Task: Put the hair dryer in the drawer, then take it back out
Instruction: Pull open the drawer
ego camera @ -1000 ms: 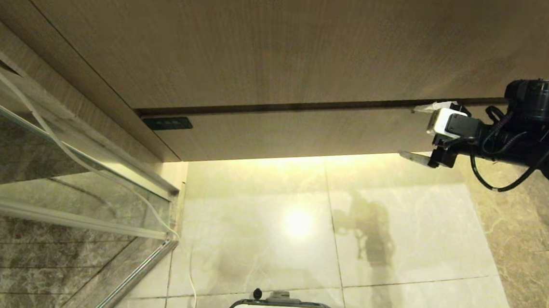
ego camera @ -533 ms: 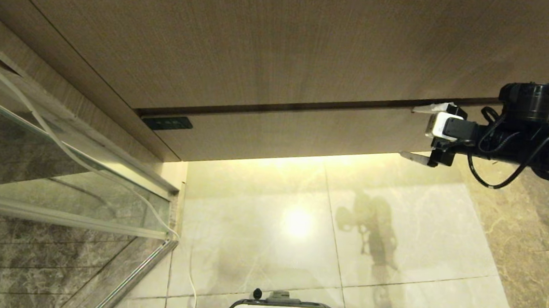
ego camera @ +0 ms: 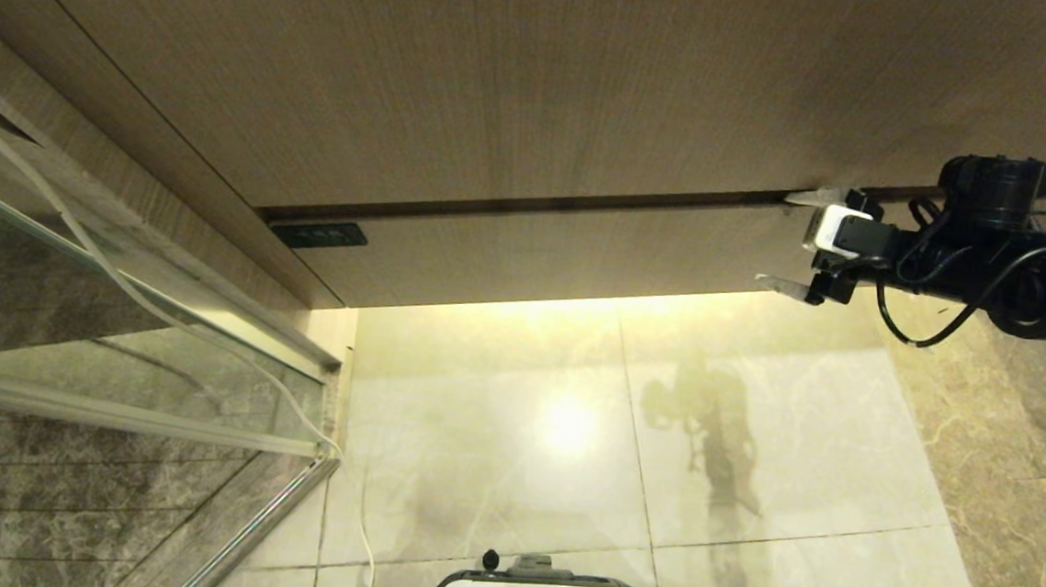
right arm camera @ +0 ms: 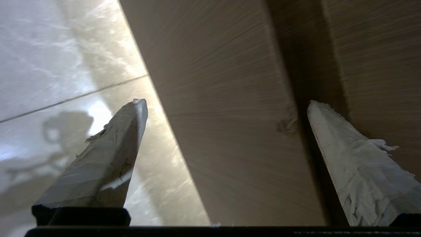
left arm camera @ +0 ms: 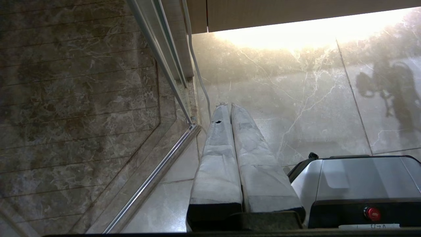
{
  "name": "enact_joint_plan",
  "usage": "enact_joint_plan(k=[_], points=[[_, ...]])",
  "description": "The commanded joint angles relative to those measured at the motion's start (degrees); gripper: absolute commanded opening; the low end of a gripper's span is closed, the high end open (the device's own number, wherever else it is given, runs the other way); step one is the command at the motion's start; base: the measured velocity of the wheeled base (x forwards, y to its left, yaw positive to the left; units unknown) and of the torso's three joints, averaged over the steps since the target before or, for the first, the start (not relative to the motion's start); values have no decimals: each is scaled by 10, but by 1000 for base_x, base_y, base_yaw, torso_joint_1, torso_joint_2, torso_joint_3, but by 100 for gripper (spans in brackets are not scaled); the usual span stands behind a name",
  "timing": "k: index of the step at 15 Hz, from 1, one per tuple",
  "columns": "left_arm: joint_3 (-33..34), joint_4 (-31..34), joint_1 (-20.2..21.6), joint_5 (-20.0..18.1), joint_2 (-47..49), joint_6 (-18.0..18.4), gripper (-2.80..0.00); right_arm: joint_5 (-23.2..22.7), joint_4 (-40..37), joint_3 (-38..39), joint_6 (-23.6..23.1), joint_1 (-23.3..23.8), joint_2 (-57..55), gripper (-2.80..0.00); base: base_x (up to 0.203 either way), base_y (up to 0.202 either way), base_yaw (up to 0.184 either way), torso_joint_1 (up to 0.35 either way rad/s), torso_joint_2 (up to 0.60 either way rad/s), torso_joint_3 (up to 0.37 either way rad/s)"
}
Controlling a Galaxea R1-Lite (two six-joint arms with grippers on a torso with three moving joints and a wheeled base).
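Right gripper [ego camera: 792,241] has crept a little further toward the cabinet face than a second back, and sits slightly lower against it; nothing else in the head view has shifted.

Jaws spread to their widest, holding nothing. One finger tip lies at the dark seam between the drawer [ego camera: 563,250] front and the taller wood-grain panel [ego camera: 501,80] above it; the other hangs just past the drawer's lower edge, over the lit floor tiles [ego camera: 753,420]. The right wrist view confirms it: the flat drawer front [right arm camera: 230,131] fills the gap between the two taped fingers [right arm camera: 111,148], with the shadowed seam running along the far one.

Likely reason for the pose: the front has no handle, so the wide spread brackets its full height, putting one finger at the seam to hook or pinch an edge and draw it open. Contact with the wood cannot be told.

Drawer closed. Hair dryer not visible in any view; its whereabouts cannot be told from here.

Left gripper [left arm camera: 230,108] parked low beside the robot base [left arm camera: 355,184], well apart from the work, jaws pressed together, empty.
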State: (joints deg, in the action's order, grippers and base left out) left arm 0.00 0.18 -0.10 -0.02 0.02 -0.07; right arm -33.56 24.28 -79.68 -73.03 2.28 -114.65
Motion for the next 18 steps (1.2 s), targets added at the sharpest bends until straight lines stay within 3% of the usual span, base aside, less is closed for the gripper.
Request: enact_joint_plan(k=[1, 3, 5, 9, 13, 18], points=[[1, 0, 0, 0, 0, 0, -280, -1, 18, -7, -2, 0, -17, 0, 0, 0, 0, 0, 0, 0], [1, 0, 0, 0, 0, 0, -280, 5, 19, -6, -4, 0, -22, 0, 0, 0, 0, 0, 0, 0], [1, 0, 0, 0, 0, 0, -280, 42, 14, -3, 1, -1, -30, 0, 0, 0, 0, 0, 0, 0], [0, 0, 0, 0, 0, 0, -280, 80, 1, -7, 39, -5, -40, 0, 0, 0, 0, 0, 0, 0], [1, 0, 0, 0, 0, 0, -280, 149, -50, 0, 88, -6, -17, 0, 0, 0, 0, 0, 0, 0], [1, 0, 0, 0, 0, 0, -280, 171, -58, 24, 108, -10, 2, 0, 0, 0, 0, 0, 0, 0]])
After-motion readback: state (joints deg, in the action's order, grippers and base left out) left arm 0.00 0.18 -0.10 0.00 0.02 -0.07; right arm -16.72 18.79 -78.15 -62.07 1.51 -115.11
